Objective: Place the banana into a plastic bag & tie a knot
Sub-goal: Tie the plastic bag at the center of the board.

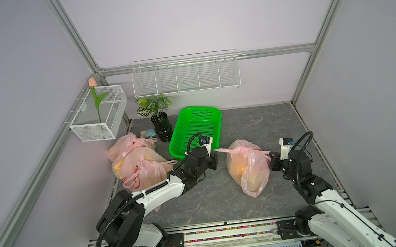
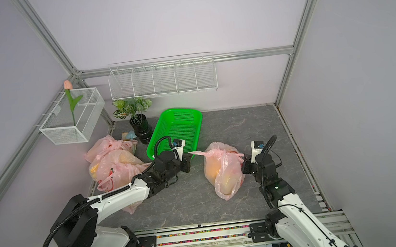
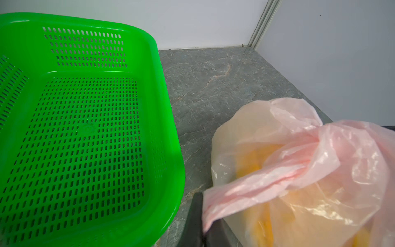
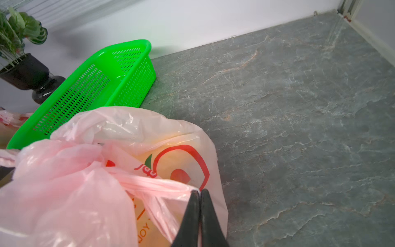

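One pink plastic bag [image 1: 247, 171] sits on the table [image 1: 255, 128], and the banana [image 3: 250, 164] is a yellow blur inside it. Two grippers hold it. The left gripper [image 1: 214, 156] is pinched on the left handle [image 1: 222, 150]. The right gripper [image 4: 199, 192] has its fingers pressed together on the right handle [image 4: 154, 181]. One green basket [image 1: 200, 108] stands just behind, with one potted plant [image 1: 160, 125] beside it. There is also a heap of bags [image 1: 138, 165], three as near as I can count. Only the right wrist view shows the bag's red logo [image 4: 183, 169].
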Controlling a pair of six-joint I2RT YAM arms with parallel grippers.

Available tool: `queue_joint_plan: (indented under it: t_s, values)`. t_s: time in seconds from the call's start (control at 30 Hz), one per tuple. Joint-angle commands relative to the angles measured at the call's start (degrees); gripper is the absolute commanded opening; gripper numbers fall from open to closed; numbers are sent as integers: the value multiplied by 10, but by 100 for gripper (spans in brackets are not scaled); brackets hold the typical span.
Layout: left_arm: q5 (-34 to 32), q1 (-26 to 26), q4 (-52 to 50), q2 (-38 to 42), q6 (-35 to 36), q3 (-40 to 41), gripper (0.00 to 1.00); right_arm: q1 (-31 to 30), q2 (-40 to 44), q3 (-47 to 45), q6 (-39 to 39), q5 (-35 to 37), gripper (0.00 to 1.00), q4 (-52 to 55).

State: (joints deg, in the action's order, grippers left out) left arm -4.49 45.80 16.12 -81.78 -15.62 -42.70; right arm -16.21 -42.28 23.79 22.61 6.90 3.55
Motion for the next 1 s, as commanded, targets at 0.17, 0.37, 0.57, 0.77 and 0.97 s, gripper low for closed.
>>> queue_joint_plan:
  t_s: [0.17,0.37,0.57,0.77,0.97]
  values:
    - [-95,-32,0,-15,-33,-37,0,78,-36,11,38,-13,7,2]
    - [-45,-59,-27,-44,-15,-151,0,80,-63,104,23,-43,7,-23]
    - [-38,-70,-45,-64,8,-212,0,80,-93,150,10,-10,6,-21]
    - [-14,-105,-11,-87,-38,-145,0,92,-111,61,35,8,7,-45]
    - [10,-134,11,-125,-59,-120,0,110,-135,10,62,22,6,-57]
